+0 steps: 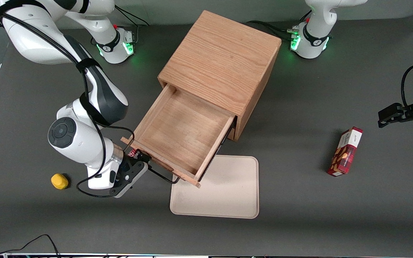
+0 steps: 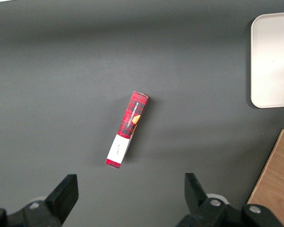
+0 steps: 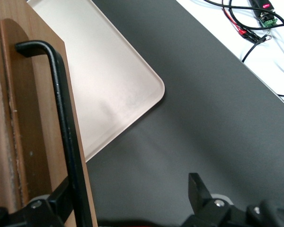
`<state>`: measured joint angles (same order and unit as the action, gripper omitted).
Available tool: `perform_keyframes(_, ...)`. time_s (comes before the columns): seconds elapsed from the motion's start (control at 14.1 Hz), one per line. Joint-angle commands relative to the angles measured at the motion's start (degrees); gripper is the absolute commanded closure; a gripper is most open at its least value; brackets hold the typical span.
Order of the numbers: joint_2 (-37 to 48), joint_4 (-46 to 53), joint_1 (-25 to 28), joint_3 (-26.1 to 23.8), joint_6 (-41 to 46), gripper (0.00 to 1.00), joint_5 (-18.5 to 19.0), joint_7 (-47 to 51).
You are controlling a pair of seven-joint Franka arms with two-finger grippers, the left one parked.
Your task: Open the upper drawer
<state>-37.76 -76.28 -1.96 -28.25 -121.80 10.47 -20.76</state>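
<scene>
Dark grey tabletop fills the frame; upper drawer, centre, stands pulled well out of the cabinet; gripper, lower left, is spread beside the black handle, grasping nothing; best retreat straight, clearing the wire.

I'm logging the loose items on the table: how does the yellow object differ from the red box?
The yellow object is small, rounded and plain; the red box is long, flat-sided and printed, with a white end. The yellow object lies toward the working arm's end of the table, near the gripper at the open upper drawer's handle; the red box lies toward the parked arm's end. Both rest on the dark table, off the tray.
</scene>
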Motion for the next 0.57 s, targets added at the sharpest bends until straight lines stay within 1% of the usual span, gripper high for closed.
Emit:
perform_keyframes(0.0,-1.2,2.4,0.6,2.8,-3.7,0.0,-6.0,-0.6)
perform_keyframes(0.07,-1.0,2.5,0.9,2.8,-3.4,0.0,-7.3,-0.8)
perform_keyframes(0.21,-0.6,2.8,1.0,2.8,-1.8,0.0,-7.9,-0.7)
perform_keyframes(0.28,-0.6,3.8,1.0,2.8,-0.3,0.0,-9.4,-0.5)
perform_keyframes(0.35,-0.7,4.5,1.0,2.9,0.5,0.0,-11.8,-0.5)
perform_keyframes(0.43,-0.6,4.6,1.0,2.9,0.7,0.0,-13.2,-0.6)
perform_keyframes(0.5,-0.6,5.0,1.0,2.9,1.9,0.0,-13.4,-0.6)
